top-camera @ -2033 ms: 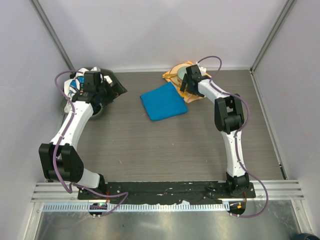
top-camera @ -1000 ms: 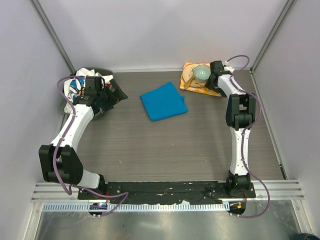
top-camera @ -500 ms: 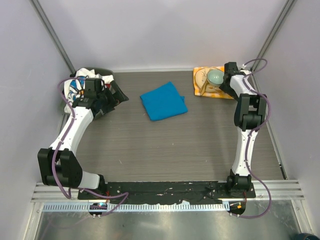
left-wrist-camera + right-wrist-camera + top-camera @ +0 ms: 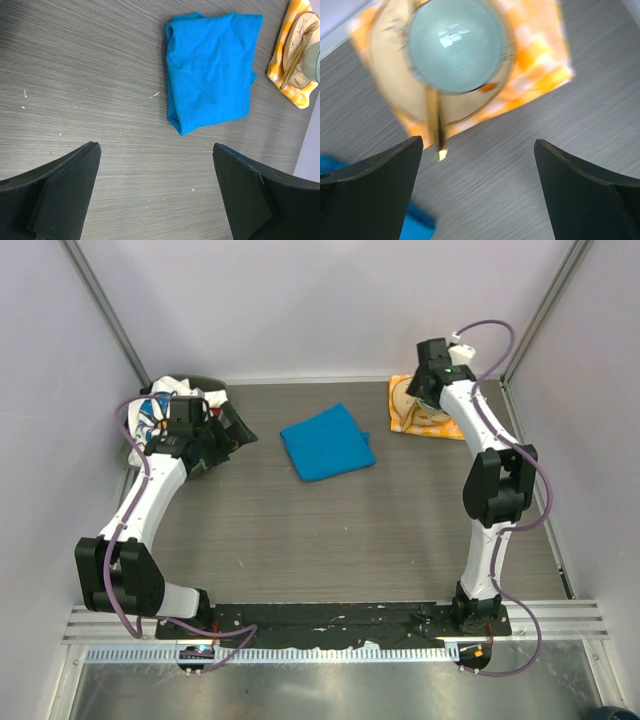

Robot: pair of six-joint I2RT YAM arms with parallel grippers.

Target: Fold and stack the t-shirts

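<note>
The plain blue t-shirt [image 4: 327, 442] lies folded in the far middle of the table; it also shows in the left wrist view [image 4: 210, 70] and at the bottom left corner of the right wrist view [image 4: 417, 226]. The white daisy-print t-shirt [image 4: 155, 412] is bunched at the far left in a black basket [image 4: 200, 383], partly hidden by my left arm. My left gripper [image 4: 228, 428] [image 4: 155, 200] is open and empty, beside that basket, its view facing the blue shirt. My right gripper [image 4: 423, 388] is open and empty, raised above the checked napkin [image 4: 477, 195].
An orange-and-white checked napkin [image 4: 425, 418] lies at the far right with a tan plate [image 4: 400, 85], a pale green bowl [image 4: 455, 42] and a stick-like utensil [image 4: 435, 125] on it. Grey walls close in the back and sides.
My right gripper dragged the napkin with plate and bowl rightward away from the blue shirt, then let go and lifted above it. My left arm has barely moved.
</note>
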